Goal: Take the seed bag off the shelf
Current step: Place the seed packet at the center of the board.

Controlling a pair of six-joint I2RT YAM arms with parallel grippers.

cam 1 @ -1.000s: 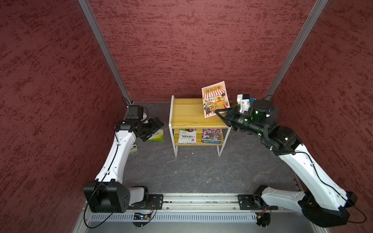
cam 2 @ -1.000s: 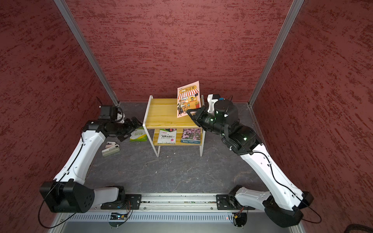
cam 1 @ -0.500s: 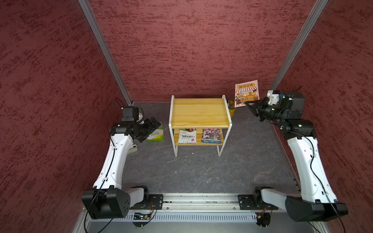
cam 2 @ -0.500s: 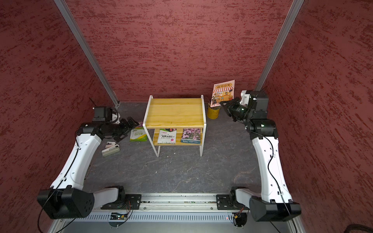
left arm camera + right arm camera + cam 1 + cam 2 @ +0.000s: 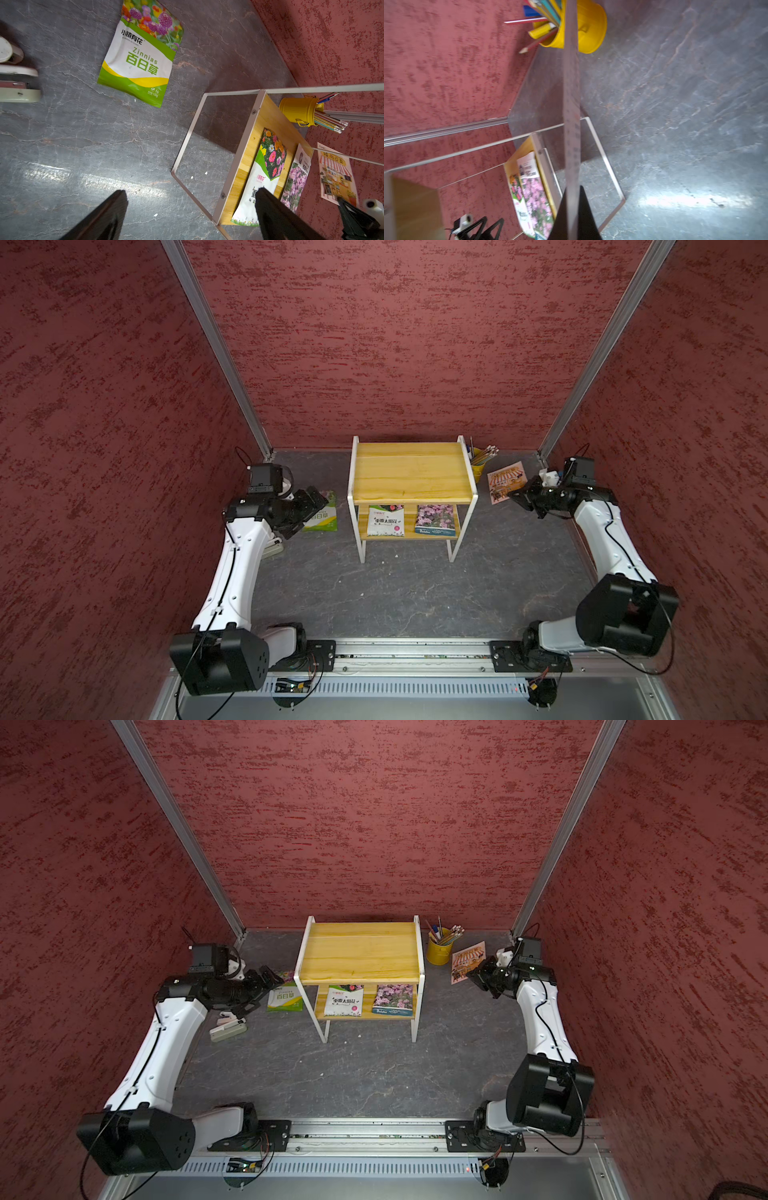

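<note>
Our right gripper (image 5: 514,494) pinches the seed bag (image 5: 504,482) in its jaws, apart from the shelf (image 5: 411,472); our left gripper (image 5: 191,192) hangs with jaws spread wide over the surface (image 5: 83,145).

Even overhead light, soft shadows; wrist views caught white glare on the surface (image 5: 695,201), and close stuff was blurry.

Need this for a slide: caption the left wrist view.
Open left gripper over the tabletop, Zinnias bag beside the shelf holding two seed bags.

Overhead pair; wrist-cams seemingly toward shelf (image 5: 242,182)
</note>
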